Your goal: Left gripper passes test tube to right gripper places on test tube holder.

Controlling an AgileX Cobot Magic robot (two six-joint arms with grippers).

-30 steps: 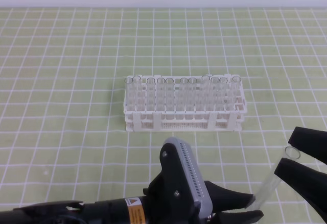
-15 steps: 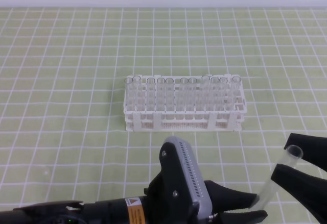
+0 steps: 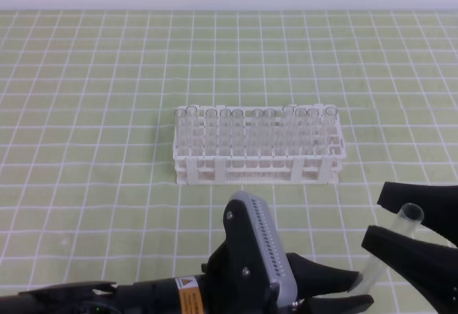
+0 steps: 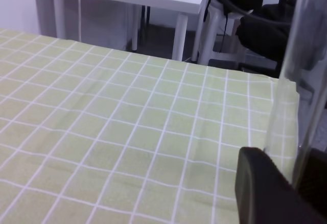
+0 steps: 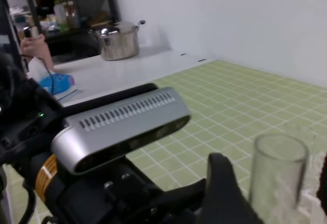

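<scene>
Low in the exterior high view my left gripper (image 3: 361, 290) is shut on the bottom end of the clear test tube (image 3: 390, 246), which leans up to the right. My right gripper (image 3: 373, 219) comes in from the right edge, open, one finger on each side of the tube's flared rim with a gap showing. In the right wrist view the rim of the test tube (image 5: 280, 170) stands just beside one black finger (image 5: 225, 193). The left wrist view shows the test tube (image 4: 301, 81) rising from a black finger (image 4: 260, 191). The white test tube holder (image 3: 257, 167) stands mid-table.
The holder carries several other clear tubes (image 3: 250, 131) upright in its holes. Green checked cloth (image 3: 93, 114) covers the table. The left arm's grey ribbed housing (image 3: 261, 239) sits in front of the holder, also large in the right wrist view as the housing (image 5: 122, 122).
My right gripper has slid leftward, so its open fingers now straddle the tube's upper end. The left gripper and the tube have hardly moved.
</scene>
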